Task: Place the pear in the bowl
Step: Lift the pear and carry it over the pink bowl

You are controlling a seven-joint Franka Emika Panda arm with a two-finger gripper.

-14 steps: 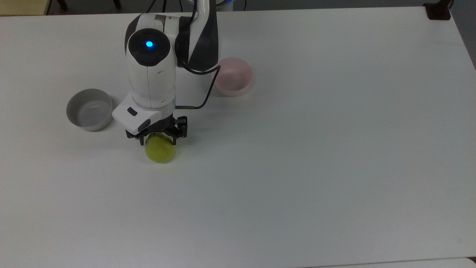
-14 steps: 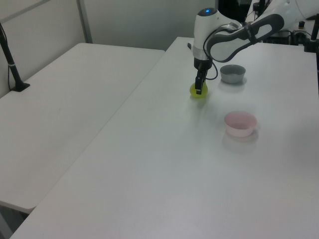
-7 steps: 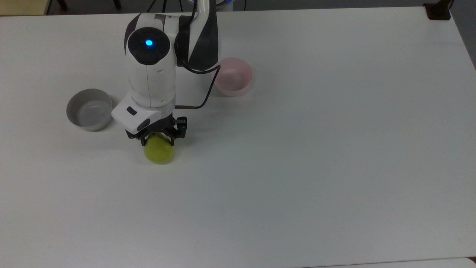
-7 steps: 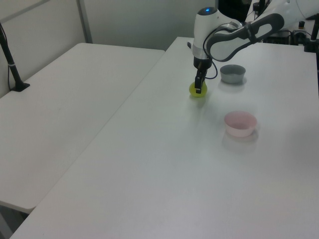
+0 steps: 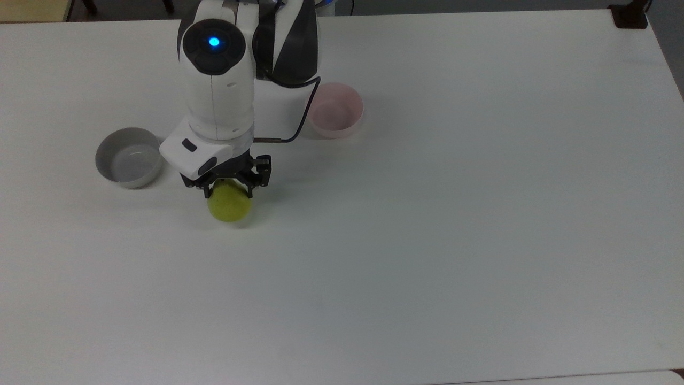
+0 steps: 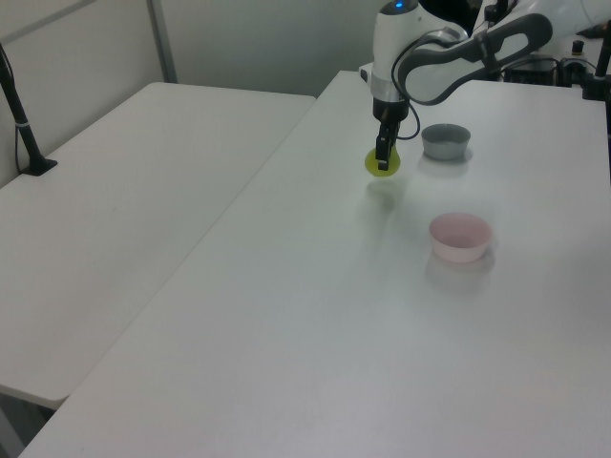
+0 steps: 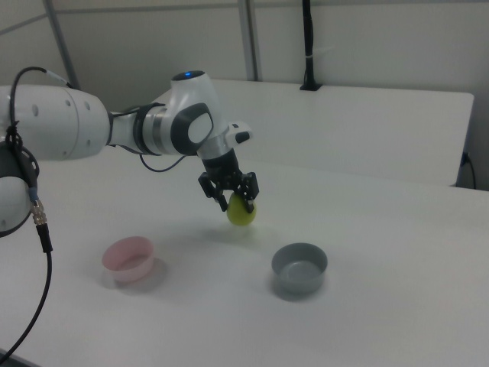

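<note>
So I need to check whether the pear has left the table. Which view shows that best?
The right view: the small glossy yellow-green pear hangs between the gripper's fingers with white table visible beneath it. The left view shows the pear above its shadow. The top view shows the pear from above, so height is unreadable.

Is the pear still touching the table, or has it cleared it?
Apart. In the left view the pear, held in the gripper, hangs above the table with its shadow separate below; a second ago it sat lower.
</note>
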